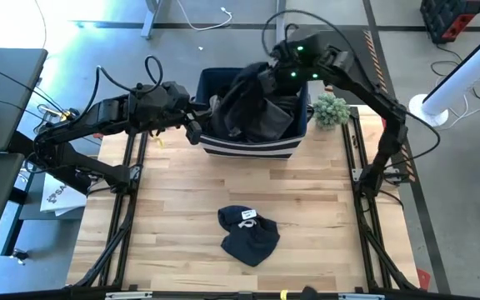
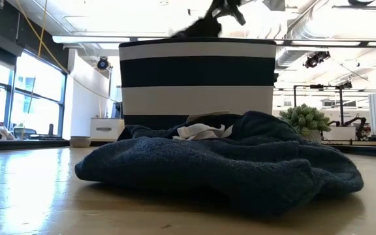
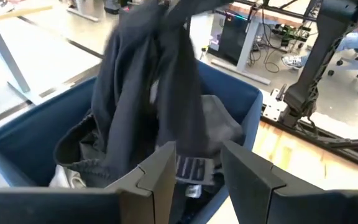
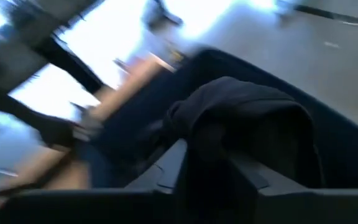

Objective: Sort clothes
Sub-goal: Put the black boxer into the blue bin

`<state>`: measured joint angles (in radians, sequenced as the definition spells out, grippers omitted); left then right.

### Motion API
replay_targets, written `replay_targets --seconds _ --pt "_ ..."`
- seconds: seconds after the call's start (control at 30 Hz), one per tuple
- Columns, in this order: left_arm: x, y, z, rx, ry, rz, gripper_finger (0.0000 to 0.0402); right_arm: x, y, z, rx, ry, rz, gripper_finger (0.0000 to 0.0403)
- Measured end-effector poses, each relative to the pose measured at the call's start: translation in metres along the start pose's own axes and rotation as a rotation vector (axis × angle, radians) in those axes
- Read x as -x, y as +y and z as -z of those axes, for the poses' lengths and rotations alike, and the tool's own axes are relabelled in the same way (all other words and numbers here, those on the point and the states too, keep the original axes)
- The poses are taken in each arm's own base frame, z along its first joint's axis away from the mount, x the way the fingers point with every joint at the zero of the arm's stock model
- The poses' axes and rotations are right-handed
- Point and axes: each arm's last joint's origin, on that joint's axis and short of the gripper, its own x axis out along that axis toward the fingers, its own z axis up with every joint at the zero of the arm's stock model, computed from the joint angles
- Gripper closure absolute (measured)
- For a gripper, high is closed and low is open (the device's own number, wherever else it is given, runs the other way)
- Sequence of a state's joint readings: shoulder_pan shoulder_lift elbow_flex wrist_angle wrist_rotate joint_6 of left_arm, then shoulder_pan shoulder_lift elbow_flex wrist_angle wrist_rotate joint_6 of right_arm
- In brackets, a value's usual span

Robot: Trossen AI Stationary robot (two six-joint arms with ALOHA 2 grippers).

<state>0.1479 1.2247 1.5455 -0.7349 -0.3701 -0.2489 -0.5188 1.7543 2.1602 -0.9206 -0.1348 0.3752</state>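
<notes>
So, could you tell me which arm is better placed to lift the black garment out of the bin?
Right: its gripper already hangs over the bin with the black garment between its fingers.

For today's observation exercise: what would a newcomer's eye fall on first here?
A black garment hangs from the right tool above the striped fabric bin at the table's far edge. The left tool waits, open, at the bin's left wall. A crumpled navy garment lies alone on the wooden table near the front.
</notes>
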Motion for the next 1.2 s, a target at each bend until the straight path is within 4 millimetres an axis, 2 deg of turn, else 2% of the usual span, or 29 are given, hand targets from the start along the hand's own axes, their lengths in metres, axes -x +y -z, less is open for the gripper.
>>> replay_targets --seconds 0.07,0.17,0.33,0.47,0.57,0.67,0.8,0.93,1.07,1.13,1.2 --pt "0.000 -0.001 0.000 0.029 0.001 0.005 0.0275 -0.008 -0.009 0.006 0.033 0.060 0.104 0.0316" --pt "0.001 -0.004 0.001 0.050 0.010 0.030 0.0275 -0.010 -0.018 0.008 0.016 0.101 0.141 0.0273" --pt "0.003 -0.010 0.005 0.039 0.046 0.084 0.0275 0.008 -0.021 0.009 -0.171 0.136 0.108 0.0233" --pt "0.007 -0.010 0.007 0.028 0.061 0.089 0.0275 0.020 -0.008 0.010 -0.136 0.077 0.166 0.0233" --pt "0.013 -0.007 0.007 0.030 0.054 0.079 0.0275 0.013 0.008 0.008 -0.035 -0.008 0.160 0.0234" --pt "0.019 -0.002 0.006 0.013 0.039 0.048 0.0275 -0.010 0.016 0.005 -0.005 -0.046 0.076 0.0234" --pt "0.025 0.005 0.005 -0.021 0.029 0.006 0.0275 -0.069 0.003 0.020 -0.016 0.092 0.086 0.0234" --pt "0.032 0.011 0.009 -0.030 0.058 -0.011 0.0275 -0.126 -0.021 0.062 -0.002 0.400 0.202 0.0234" --pt "0.035 0.014 0.015 -0.056 0.118 -0.028 0.0275 -0.177 -0.044 0.116 0.122 0.748 0.355 0.0234" --pt "0.036 0.015 0.018 -0.067 0.147 -0.036 0.0275 -0.196 -0.051 0.135 0.190 0.842 0.404 0.0234" --pt "0.036 0.016 0.020 -0.074 0.175 -0.044 0.0275 -0.207 -0.056 0.145 0.237 0.895 0.401 0.0235"
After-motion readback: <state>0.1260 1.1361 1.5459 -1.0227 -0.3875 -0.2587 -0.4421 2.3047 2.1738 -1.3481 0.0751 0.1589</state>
